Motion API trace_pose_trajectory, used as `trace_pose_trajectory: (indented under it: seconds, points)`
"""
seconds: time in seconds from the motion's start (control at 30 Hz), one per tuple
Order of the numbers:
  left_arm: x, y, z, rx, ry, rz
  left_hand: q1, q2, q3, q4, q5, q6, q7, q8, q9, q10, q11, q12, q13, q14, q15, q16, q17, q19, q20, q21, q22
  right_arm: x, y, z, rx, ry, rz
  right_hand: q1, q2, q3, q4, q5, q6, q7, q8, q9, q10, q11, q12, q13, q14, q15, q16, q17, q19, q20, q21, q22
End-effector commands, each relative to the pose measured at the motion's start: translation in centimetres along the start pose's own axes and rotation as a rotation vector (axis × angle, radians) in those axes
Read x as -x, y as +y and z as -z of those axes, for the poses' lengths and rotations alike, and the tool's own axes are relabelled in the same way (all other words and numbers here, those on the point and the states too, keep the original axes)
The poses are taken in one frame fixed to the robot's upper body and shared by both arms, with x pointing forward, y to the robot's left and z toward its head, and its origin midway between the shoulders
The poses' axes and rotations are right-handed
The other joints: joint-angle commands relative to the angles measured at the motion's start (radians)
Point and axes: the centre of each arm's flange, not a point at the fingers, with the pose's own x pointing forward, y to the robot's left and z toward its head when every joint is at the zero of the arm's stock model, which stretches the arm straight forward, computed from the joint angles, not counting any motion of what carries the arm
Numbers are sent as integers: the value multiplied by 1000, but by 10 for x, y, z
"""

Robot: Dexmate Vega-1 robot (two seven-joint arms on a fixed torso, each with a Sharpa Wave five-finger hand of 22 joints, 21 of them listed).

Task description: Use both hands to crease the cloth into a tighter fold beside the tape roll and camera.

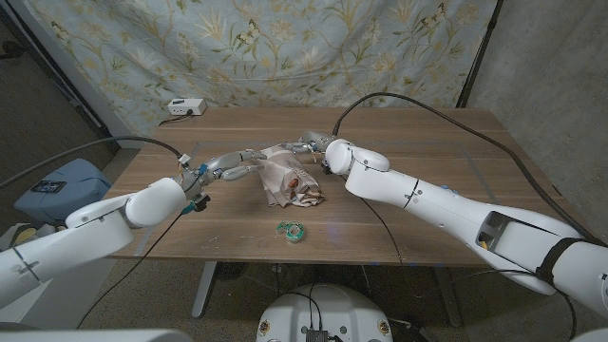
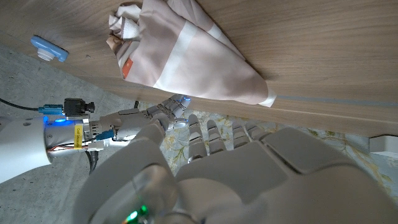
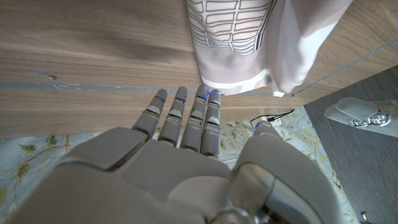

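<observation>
Mid-table lies the cloth [image 1: 293,180], a rumpled pinkish-beige bundle with a grid-printed panel. Both hands, left [image 1: 231,164] and right [image 1: 313,146], reach it with fingers straight and apart, holding nothing. Wooden table [image 1: 427,152]; floral curtain [image 1: 285,47] behind.

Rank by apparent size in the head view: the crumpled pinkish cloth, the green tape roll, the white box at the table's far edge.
1. Crumpled pinkish cloth
2. White box
3. Green tape roll

The last two look close; the box sits farther away, so their order is unsure.

Wooden table [image 1: 427,152]: cloth [image 1: 293,179], tape roll [image 1: 292,230]
</observation>
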Motion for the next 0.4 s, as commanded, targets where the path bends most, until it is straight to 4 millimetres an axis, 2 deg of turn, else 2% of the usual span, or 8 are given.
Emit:
trace_pose_trajectory:
  seconds: [0.03, 0.2, 0.4]
  points:
    - [-9, 2, 3, 31, 3, -33, 7, -2, -4, 2, 4, -9, -2, -1, 3, -5, 2, -4, 2, 1, 7, 3, 5, -1, 7, 4, 1, 1, -13, 8, -60, -2, 21, -2, -4, 8, 3, 6, -6, 0, 2, 3, -4, 0, -3, 3, -3, -3, 4, -1, 3, 4, 8, -1]
    - [-15, -3, 3, 53, 5, -44, 7, -2, -5, 3, 4, -14, -1, 0, 3, -5, -1, -3, 2, 0, 11, 2, 5, 0, 11, 4, 1, -1, -15, 12, -94, -11, 11, -4, -5, 10, 2, 6, -31, 1, -6, 3, -27, 13, -13, 5, -9, 3, 3, -3, -2, 3, 6, -1]
    - [-21, -9, 2, 60, 3, -29, 5, -2, -7, 5, 3, -18, -7, 2, 4, -2, -4, 0, 3, 0, 9, 3, 5, 2, 9, 4, 1, -4, -18, 16, -135, -26, 18, -8, -6, 13, 1, 5, -58, -5, -12, 4, -59, 10, -22, 8, -23, 13, 0, -5, -6, 6, 5, -1]
